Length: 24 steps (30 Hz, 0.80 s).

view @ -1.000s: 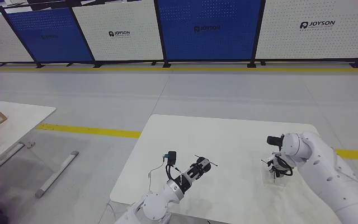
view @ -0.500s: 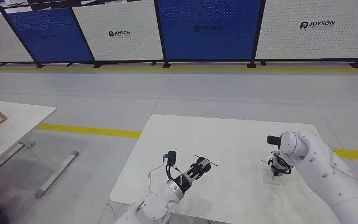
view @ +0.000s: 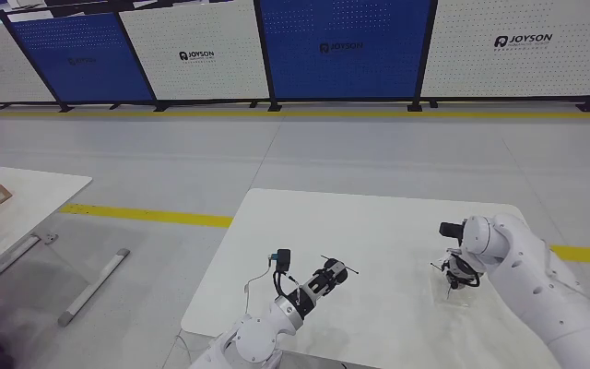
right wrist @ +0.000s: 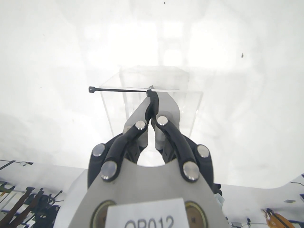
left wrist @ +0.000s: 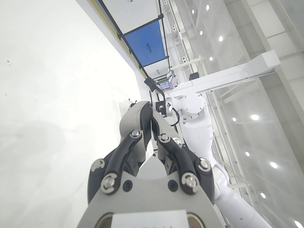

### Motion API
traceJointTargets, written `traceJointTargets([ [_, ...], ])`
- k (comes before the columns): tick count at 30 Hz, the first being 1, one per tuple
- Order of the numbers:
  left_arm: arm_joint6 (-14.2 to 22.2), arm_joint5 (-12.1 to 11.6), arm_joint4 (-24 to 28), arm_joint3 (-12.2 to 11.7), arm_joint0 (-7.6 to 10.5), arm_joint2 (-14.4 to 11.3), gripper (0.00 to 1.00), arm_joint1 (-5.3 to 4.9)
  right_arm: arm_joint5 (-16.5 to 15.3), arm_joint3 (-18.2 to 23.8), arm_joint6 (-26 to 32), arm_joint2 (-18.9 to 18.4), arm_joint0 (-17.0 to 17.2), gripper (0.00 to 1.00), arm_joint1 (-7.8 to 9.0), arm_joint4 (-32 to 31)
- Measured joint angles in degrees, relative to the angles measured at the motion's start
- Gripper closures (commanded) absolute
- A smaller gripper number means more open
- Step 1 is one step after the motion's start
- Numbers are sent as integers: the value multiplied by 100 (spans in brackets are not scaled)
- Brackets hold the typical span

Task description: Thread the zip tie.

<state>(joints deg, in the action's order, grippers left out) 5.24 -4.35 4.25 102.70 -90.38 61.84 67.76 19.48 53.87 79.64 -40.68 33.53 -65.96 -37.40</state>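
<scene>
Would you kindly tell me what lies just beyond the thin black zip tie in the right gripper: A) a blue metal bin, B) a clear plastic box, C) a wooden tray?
B: the right gripper is shut on the thin black zip tie, and a clear plastic box stands right behind it.

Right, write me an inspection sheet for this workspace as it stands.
Surface: white table, a few dark specks.
Job's things: zip tie held level at the top edge of a clear box; a thin black strip, likely a second tie, crosses the left gripper at its tip.
Clutter: nothing seen.
Grippers: right gripper shut on the zip tie; left gripper shut on the thin black strip.
Cables: black cable looped at the left wrist; second cable at the right wrist.
Surroundings: blue and white pegboard panels, yellow floor line, second table.
</scene>
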Motion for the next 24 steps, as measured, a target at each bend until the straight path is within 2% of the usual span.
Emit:
traceJointTargets([
  [4,0,0,0,0,0,0,100,0,0,278,0,-316,175,100,123,-91],
  [7,0,0,0,0,0,0,100,0,0,645,0,-670,409,100,242,-210],
  [10,0,0,0,0,0,0,100,0,0,1196,-74,-1150,772,100,369,-382],
  [14,0,0,0,0,0,0,100,0,0,2165,-375,-1949,1515,100,519,-522],
  [16,0,0,0,0,0,0,100,0,0,2491,-423,-2229,1789,100,552,-496],
  [24,0,0,0,0,0,0,100,0,0,2476,-418,-2215,1774,100,551,-487],
])
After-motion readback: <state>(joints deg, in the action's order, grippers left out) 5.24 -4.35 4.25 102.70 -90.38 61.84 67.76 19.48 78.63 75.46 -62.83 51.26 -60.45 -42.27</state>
